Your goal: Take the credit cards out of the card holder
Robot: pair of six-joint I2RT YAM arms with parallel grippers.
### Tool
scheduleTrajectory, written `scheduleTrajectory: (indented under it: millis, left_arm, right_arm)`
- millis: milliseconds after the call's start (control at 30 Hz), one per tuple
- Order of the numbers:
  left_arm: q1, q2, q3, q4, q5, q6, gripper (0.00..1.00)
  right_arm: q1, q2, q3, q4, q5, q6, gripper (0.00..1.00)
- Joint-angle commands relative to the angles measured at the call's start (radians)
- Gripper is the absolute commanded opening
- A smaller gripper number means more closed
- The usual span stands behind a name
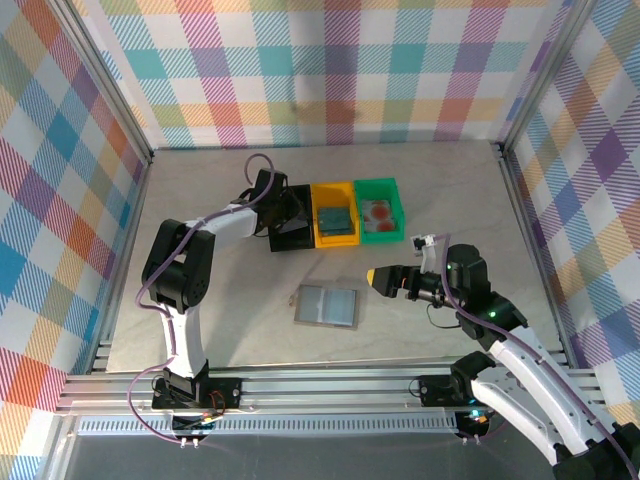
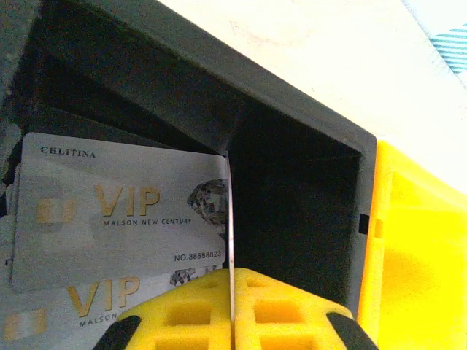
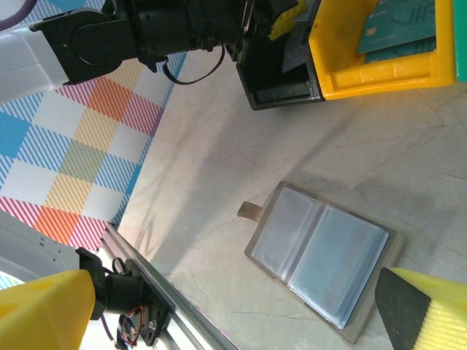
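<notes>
well, left jaws pinch a thin pale card point(image 2: 230, 219) edge-on inside the boxy black tray point(image 2: 292, 189); right jaws spread wide.

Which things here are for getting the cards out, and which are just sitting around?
For the job: open grey folding card holder with blue-grey pockets; whitish-grey plastic VIP cards; teal plastic cards; reddish-pink plastic cards; black plastic tray; yellow plastic tray; green plastic tray.
Just sitting around: checked walls.
</notes>
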Motion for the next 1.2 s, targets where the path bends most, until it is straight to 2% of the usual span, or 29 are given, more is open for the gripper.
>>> scheduleTrajectory:
  millis: [0,133,267,467,933,1067,1167]
  left_arm:
    - [0.022,-0.023,-0.013,0.004,0.014,-0.003,0.13]
    - [0.028,-0.042,-0.015,-0.011,0.012,0.013,0.23]
    - [0.038,-0.055,-0.013,-0.034,0.009,0.026,0.25]
    - [0.047,-0.083,0.008,-0.078,0.006,0.053,0.44]
    - [0.047,-0.188,0.103,-0.218,-0.043,0.125,0.55]
    - [0.035,-0.271,0.108,-0.32,-0.044,0.142,0.57]
    - [0.001,-0.371,0.034,-0.362,-0.043,0.148,0.58]
  right_arm:
    - [-0.008,-0.011,-0.008,0.021,-0.02,-0.004,0.99]
    - [-0.008,-0.008,-0.004,0.019,-0.025,-0.001,0.99]
    - [-0.008,-0.008,-0.002,0.016,-0.025,-0.001,0.99]
    - [-0.008,-0.008,0.001,0.011,-0.024,0.003,0.99]
    - [-0.009,-0.013,0.02,-0.035,-0.008,0.007,0.99]
    - [-0.008,0.027,0.028,-0.066,0.003,0.014,0.99]
    - [-0.008,0.079,0.031,-0.087,-0.003,0.025,0.98]
